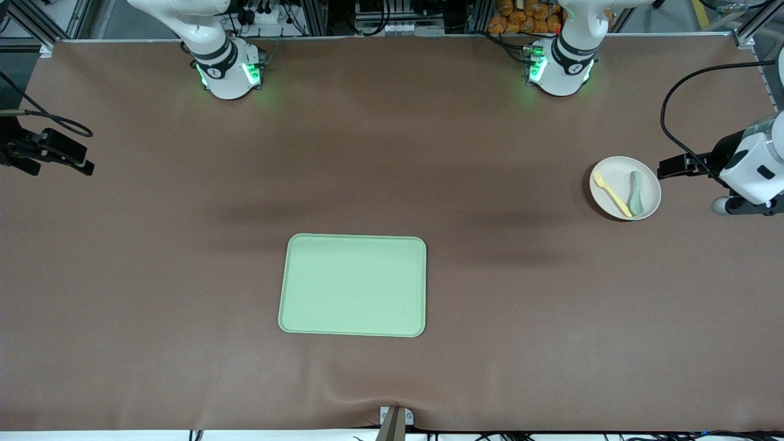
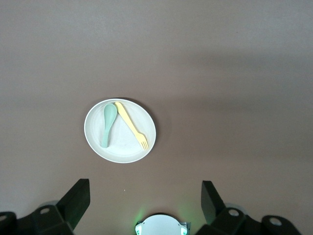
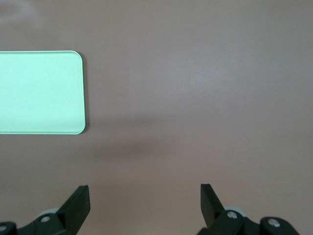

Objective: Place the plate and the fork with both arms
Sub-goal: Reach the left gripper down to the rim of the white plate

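Here the plate (image 1: 625, 187) is lying on the brown table (image 1: 184, 275) toward the left arm's end, well apart from the green tray (image 1: 353, 285), which is sitting nearer to the front camera in the middle of the table. The fork (image 1: 612, 194) and a grey-green spoon (image 1: 636, 193) are resting on the plate side by side, and in the left wrist view the fork's handle end is lying beside the spoon's bowl while the fork's tines (image 2: 143, 142) are pointing away from it. The front view is showing only the two bases and, at its edges, parts of the arms; the fingers themselves are appearing there as well as in the wrist views. The left gripper (image 2: 145, 193) is hanging over the table beside the plate with its fingers wide apart and holding nothing. The right gripper (image 3: 145, 198) is hanging over bare table beside the tray, its fingers also spread apart.
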Action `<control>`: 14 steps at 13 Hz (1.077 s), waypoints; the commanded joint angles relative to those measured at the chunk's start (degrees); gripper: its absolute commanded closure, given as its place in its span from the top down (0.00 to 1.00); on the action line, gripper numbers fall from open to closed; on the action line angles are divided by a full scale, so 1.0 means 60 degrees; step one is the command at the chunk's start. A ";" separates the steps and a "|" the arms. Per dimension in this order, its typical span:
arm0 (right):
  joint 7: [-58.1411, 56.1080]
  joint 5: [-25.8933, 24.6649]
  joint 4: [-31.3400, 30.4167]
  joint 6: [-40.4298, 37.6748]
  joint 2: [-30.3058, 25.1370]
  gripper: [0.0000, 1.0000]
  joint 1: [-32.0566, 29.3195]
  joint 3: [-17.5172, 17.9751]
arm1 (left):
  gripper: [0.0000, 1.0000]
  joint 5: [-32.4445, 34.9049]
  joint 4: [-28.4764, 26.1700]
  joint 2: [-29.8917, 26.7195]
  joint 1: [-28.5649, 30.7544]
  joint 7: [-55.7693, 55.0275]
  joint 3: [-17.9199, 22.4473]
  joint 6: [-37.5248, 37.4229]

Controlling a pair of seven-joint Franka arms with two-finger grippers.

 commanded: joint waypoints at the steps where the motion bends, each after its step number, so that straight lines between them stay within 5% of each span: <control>1: -0.0124 0.0172 0.0160 -0.0127 0.0062 1.00 -0.0199 0.0121 | 1.00 0.0218 -0.0727 -0.0130 0.0188 -0.0004 -0.0049 0.0704; 14: -0.0124 0.0172 0.0160 -0.0127 0.0062 1.00 -0.0214 0.0136 | 1.00 0.0819 -0.3863 0.0016 0.0862 0.0404 -0.0063 0.4807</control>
